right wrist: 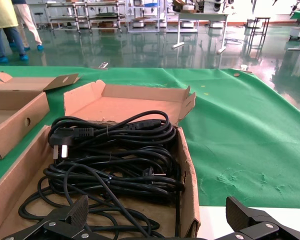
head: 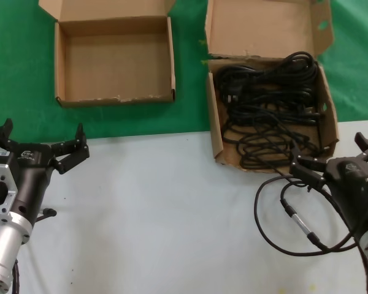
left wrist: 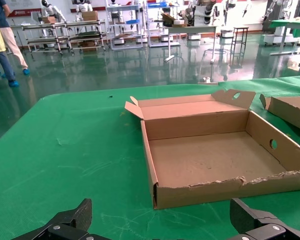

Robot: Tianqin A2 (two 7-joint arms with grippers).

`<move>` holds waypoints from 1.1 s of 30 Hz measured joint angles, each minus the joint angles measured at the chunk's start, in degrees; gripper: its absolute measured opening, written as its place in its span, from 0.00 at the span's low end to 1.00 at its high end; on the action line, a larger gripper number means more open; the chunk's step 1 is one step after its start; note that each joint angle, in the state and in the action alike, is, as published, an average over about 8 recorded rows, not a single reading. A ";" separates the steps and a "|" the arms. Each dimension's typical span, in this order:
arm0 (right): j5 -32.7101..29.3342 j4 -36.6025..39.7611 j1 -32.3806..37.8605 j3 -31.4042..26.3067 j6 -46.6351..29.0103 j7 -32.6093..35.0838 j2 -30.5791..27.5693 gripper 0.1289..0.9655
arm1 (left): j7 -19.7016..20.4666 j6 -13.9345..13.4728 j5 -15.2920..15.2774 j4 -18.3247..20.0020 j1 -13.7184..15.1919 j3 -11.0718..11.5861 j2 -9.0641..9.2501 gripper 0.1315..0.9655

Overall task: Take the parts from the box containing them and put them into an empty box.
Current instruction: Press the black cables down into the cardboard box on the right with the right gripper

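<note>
Coiled black power cords (head: 270, 110) fill the larger cardboard box (head: 216, 131) on the bench (head: 159, 208), the smaller box (head: 113, 61) sits apart, and both left hand (head: 40, 144) and right hand (head: 334, 156) hover released, grasping nothing.

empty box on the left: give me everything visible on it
The empty box is a shallow, squarish tray of plain brown cardboard, open on top with nothing inside. Its short back flap is folded out away from the robot, with small notched tabs at the corners. The front rim is ragged and chipped, and one side wall has a small round hole. It sits flat on the green cloth, apart from the bigger box holding the cords. The left gripper hangs open short of its front wall, not touching it.
</note>
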State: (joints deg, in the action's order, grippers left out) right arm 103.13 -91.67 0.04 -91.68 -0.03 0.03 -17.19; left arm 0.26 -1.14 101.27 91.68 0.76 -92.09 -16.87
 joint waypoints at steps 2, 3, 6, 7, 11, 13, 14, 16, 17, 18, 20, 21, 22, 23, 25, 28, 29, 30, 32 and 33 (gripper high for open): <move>0.00 0.00 0.00 0.00 0.00 0.00 0.00 1.00 | 0.00 0.00 0.00 0.00 0.00 0.00 0.00 1.00; 0.00 0.00 0.00 0.00 0.00 0.00 0.00 1.00 | 0.00 0.00 0.00 0.00 0.00 0.00 0.00 1.00; 0.00 0.00 0.00 0.00 0.00 0.00 0.00 1.00 | 0.00 0.00 0.00 0.00 0.00 0.00 0.00 1.00; 0.00 0.00 0.00 0.00 0.00 0.00 0.00 1.00 | 0.00 0.00 0.00 0.00 0.00 0.00 0.00 1.00; 0.00 0.00 0.00 0.00 0.00 0.00 0.00 1.00 | 0.00 0.00 0.00 0.00 0.00 0.00 0.00 1.00; 0.00 0.00 0.00 0.00 0.00 0.00 0.00 1.00 | 0.00 0.00 0.00 0.00 0.00 0.00 0.00 1.00; 0.00 0.00 0.00 0.00 0.00 0.00 0.00 1.00 | 0.00 0.00 0.00 0.00 0.00 0.00 0.00 1.00; 0.00 0.00 0.00 0.00 0.00 0.00 0.00 1.00 | 0.00 0.00 0.00 0.00 0.00 0.00 0.00 1.00; 0.00 0.00 0.00 0.00 0.00 0.00 0.00 1.00 | 0.00 0.00 0.00 0.00 0.00 0.00 0.00 1.00; 0.00 0.00 0.00 0.00 0.00 0.00 0.00 1.00 | 0.00 0.00 0.00 0.00 0.00 0.00 0.00 1.00; 0.00 0.00 0.00 0.00 0.00 0.00 0.00 1.00 | 0.00 0.00 0.00 0.00 0.00 0.00 0.00 0.99; 0.00 0.00 0.00 0.00 0.00 0.00 0.00 1.00 | 0.00 0.00 0.00 0.00 0.00 0.00 0.00 0.99; 0.00 0.00 0.00 0.00 0.00 0.00 0.00 1.00 | 0.00 0.00 0.00 0.00 0.00 0.00 0.00 0.99; 0.00 0.00 0.00 0.00 0.00 0.00 0.00 1.00 | 0.00 0.00 0.00 0.00 0.00 0.00 0.00 0.99; 0.00 0.00 0.00 0.00 0.00 0.00 0.00 1.00 | 0.00 0.00 0.00 0.00 0.00 0.00 0.00 0.97; 0.00 0.00 0.00 0.00 0.00 0.00 0.00 1.00 | 0.00 0.00 0.00 0.00 0.00 0.00 0.00 0.94; 0.00 0.00 0.00 0.00 0.00 0.00 0.00 1.00 | 0.00 0.00 0.00 0.00 0.00 0.00 0.00 0.93; 0.00 0.00 0.00 0.00 0.00 0.00 0.00 1.00 | 0.00 0.00 0.00 0.00 0.00 0.00 0.00 0.92; 0.00 0.00 0.00 0.00 0.00 0.00 0.00 1.00 | 0.00 0.00 0.00 0.00 0.00 0.00 0.00 0.91; 0.00 0.00 0.00 0.00 0.00 0.00 0.00 1.00 | 0.00 0.00 0.00 0.00 0.00 0.00 0.00 0.89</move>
State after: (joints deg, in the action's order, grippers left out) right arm 103.13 -91.67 0.04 -91.68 -0.03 0.03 -17.19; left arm 0.26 -1.14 101.27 91.68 0.76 -92.09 -16.87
